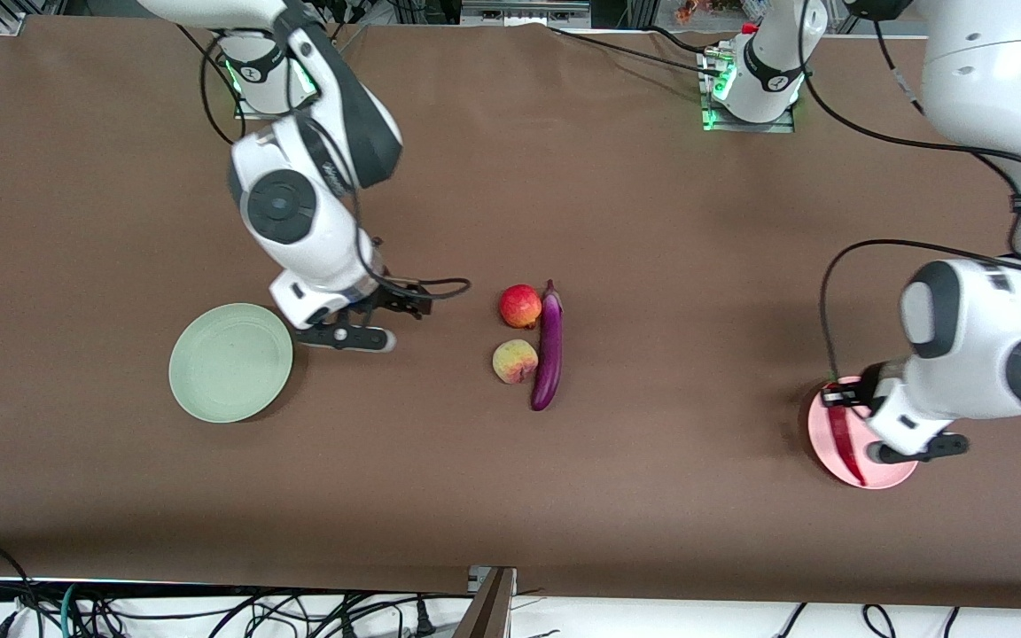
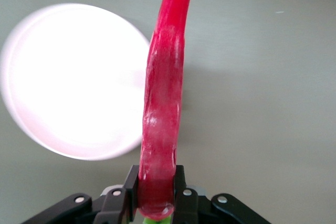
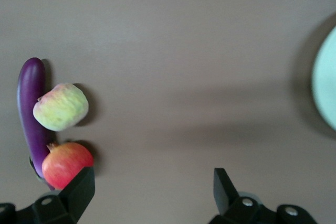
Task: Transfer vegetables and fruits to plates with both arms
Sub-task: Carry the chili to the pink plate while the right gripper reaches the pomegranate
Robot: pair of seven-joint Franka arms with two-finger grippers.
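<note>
Overhead, left gripper (image 2: 156, 195) clamped on red chili pepper (image 2: 164, 103) above pink plate (image 1: 830, 447), right gripper (image 3: 152, 190) spread wide over table between green plate (image 1: 230, 361) and fruits — eggplant (image 1: 549, 347) touching both.

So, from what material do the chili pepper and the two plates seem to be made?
The chili pepper, clamped in the left gripper, looks like glossy, slightly translucent plastic or rubber: it shows wet-looking highlights. The pink plate and the green plate look like matte plastic, perhaps melamine: flat, even colour with no reflections. Ceramic cannot be excluded.
</note>
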